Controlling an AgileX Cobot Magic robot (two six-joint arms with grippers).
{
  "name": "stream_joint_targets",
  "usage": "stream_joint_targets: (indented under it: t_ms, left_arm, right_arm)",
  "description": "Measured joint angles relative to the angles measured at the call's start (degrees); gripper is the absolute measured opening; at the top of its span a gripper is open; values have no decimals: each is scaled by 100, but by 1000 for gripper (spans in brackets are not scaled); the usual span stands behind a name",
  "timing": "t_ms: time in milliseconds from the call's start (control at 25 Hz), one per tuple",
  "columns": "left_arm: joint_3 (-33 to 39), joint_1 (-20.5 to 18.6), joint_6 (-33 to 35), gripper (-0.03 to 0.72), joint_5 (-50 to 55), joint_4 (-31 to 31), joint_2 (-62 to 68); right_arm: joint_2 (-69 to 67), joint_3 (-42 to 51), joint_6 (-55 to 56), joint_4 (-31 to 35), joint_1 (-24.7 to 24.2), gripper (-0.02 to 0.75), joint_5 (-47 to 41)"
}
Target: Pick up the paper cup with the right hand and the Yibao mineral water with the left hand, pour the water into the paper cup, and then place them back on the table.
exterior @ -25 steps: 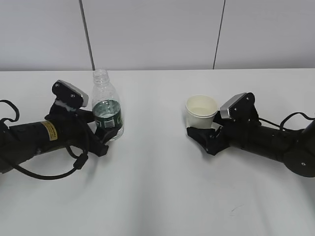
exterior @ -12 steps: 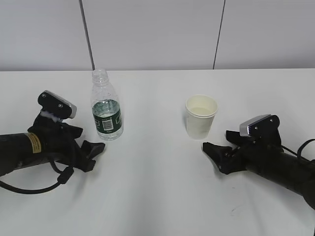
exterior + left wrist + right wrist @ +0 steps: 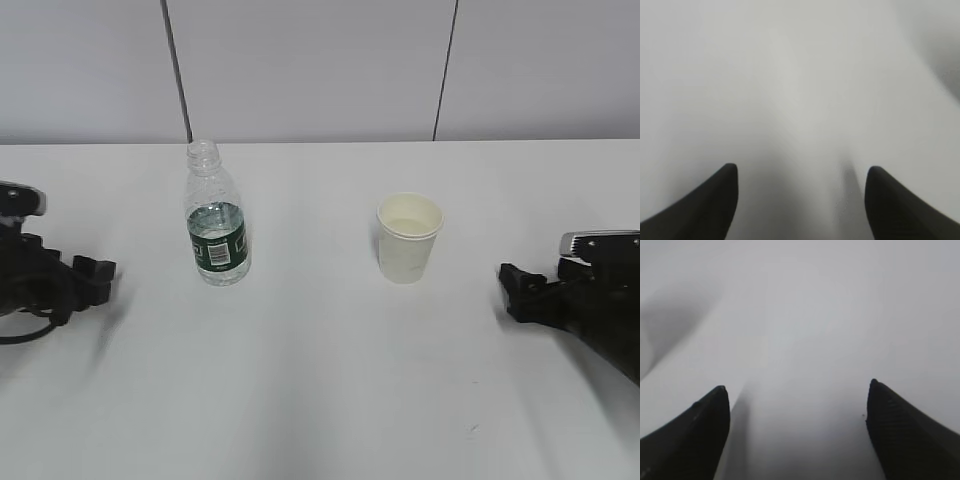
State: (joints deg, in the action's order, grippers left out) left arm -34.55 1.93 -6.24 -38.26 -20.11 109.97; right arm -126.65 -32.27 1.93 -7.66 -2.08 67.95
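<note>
The Yibao mineral water bottle (image 3: 214, 218) stands upright on the white table (image 3: 320, 380), left of centre, capless, with a dark green label. The white paper cup (image 3: 408, 237) stands upright right of centre. My left gripper (image 3: 98, 272) is open and empty at the far left edge, well away from the bottle. My right gripper (image 3: 512, 287) is open and empty at the far right, apart from the cup. In the left wrist view the gripper (image 3: 800, 175) shows only bare table between its spread fingers. The right wrist view shows the same for the right gripper (image 3: 797, 395).
A grey panelled wall (image 3: 320, 70) rises behind the table's far edge. A small dark speck (image 3: 471, 428) lies on the table near the front right. Nothing else stands on the tabletop.
Both arms have drawn back outward, the left to the left edge and the right to the right edge. The bottle and cup stand released where they were.
</note>
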Motion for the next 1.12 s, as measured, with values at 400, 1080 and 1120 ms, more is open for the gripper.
stream_joint_targets:
  t_ms: [400,1080,1120]
  left_arm:
    - [-723,-474,-431,489,1496,-109,-507]
    - [-3481,-453,91,489,8707,1299,-791]
    - [-3523,-453,238,489,8903,1437,-791]
  right_arm:
    - [465,-73,466,-362,-808,627,-809]
    - [2908,-2834,573,-688,-806,594,-10206]
    - [2896,-3006,122,-276,-806,592,-10719]
